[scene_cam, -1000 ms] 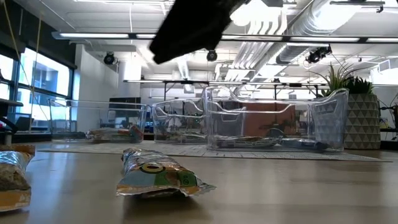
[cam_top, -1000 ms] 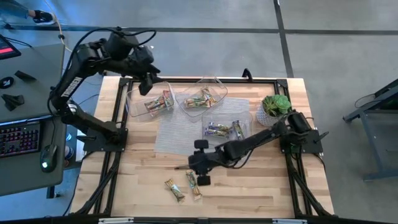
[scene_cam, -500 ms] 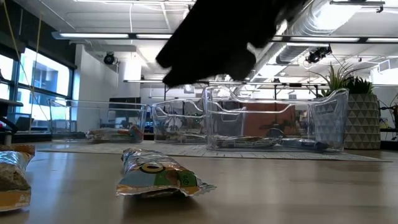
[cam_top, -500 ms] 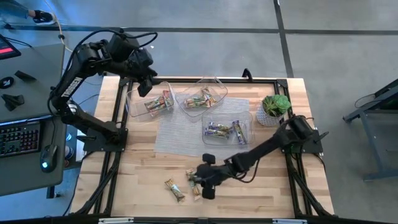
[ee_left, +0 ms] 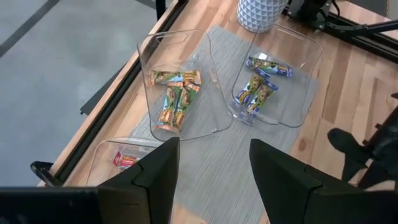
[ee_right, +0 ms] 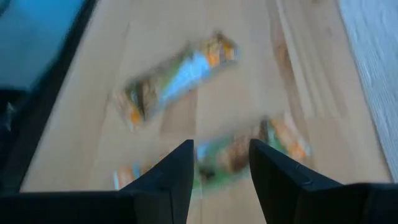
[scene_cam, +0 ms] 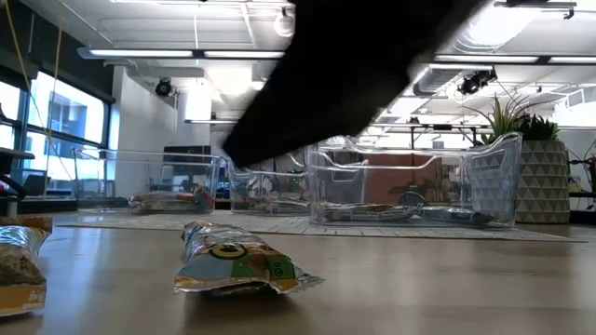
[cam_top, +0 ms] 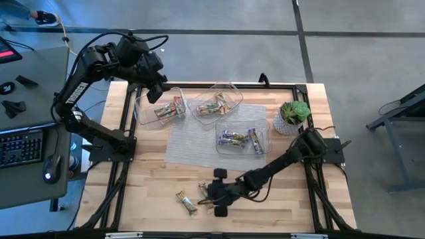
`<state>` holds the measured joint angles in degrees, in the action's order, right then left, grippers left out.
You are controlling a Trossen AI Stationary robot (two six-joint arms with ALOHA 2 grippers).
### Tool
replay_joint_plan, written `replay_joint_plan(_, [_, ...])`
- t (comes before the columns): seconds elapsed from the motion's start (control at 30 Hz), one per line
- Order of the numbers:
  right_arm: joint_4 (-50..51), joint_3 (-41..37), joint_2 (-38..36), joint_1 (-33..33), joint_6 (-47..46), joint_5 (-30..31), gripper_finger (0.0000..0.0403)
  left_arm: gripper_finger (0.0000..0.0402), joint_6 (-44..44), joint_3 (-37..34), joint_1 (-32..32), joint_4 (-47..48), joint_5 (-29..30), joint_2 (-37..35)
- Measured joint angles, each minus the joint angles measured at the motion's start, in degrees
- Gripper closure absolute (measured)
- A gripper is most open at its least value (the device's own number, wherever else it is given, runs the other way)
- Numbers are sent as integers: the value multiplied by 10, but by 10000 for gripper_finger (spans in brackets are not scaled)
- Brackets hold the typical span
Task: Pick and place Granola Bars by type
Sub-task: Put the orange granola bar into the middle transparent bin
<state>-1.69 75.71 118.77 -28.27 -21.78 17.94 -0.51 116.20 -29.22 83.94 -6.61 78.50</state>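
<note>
The right gripper [cam_top: 214, 199] hangs low over the front of the table [cam_top: 299, 206] with its fingers spread apart and nothing between them, lined up on one of the two loose bars [cam_top: 205, 191] — probably so it can pinch that wrapper across its width, though the wrist view is too smeared to be sure. The other bar [cam_top: 186, 202] lies just beside it. The left gripper [cam_top: 157, 89], also spread and empty, waits above the far-left tub [cam_top: 143, 109], clear of the sorted bars in the three tubs.

black jointed arms [cam_top: 86, 63], seemingly looped cables
</note>
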Motion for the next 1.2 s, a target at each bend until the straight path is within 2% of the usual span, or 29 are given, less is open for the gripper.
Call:
replay_joint_plan(0.3, [-66,12,53,24,72,-91,265,211,1,0,0,4,-3,0])
replay_joint_plan(0.5, [-32,35,70,29,78,-113,266,211,2,0,0,10,-3,0])
replay_joint_plan(0.77, [113,46,53,17,128,-102,266,211,2,0,0,20,-1,0])
replay_joint_plan(1.0, [274,42,2,-21,111,-105,266,211,2,0,0,22,-1,0])
replay_joint_plan(1.2, [413,42,-79,-60,6,-56,266,211,1,0,0,23,-3,0])
